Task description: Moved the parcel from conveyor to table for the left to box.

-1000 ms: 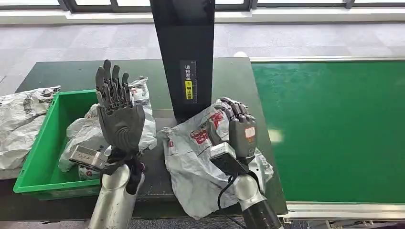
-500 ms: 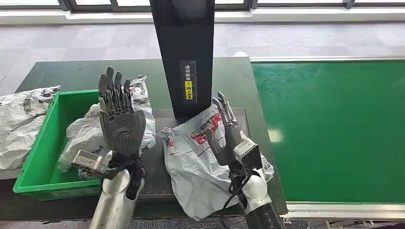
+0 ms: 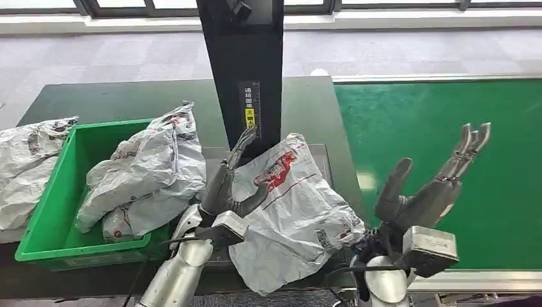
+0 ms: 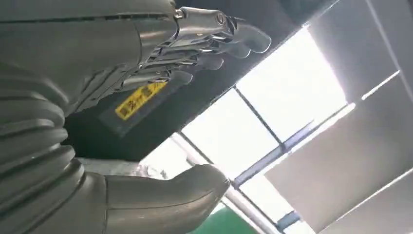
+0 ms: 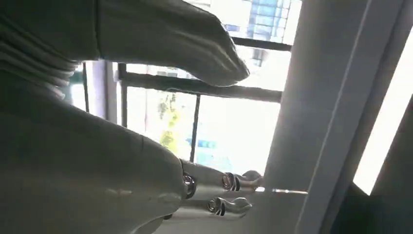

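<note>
A crumpled grey parcel [image 3: 294,204] with red print lies on the dark table [image 3: 102,99], just right of the black post [image 3: 246,70]. My left hand [image 3: 229,185] is at the parcel's left edge, fingers spread and empty; whether it touches the bag I cannot tell. My right hand [image 3: 428,188] hovers open, palm up, over the green conveyor [image 3: 447,115], apart from the parcel. In the left wrist view the left hand [image 4: 146,68] is spread before the post, holding nothing. The right wrist view has the right hand [image 5: 146,63] open toward windows.
A green box [image 3: 57,185] stands at the table's left with another grey parcel [image 3: 144,169] bulging out of it. A further grey bag [image 3: 29,160] lies left of the box. The post rises from the table's middle.
My right hand rose from the parcel and swung right over the conveyor, still open. My left hand dropped from above the box and moved right to the parcel's left edge.
</note>
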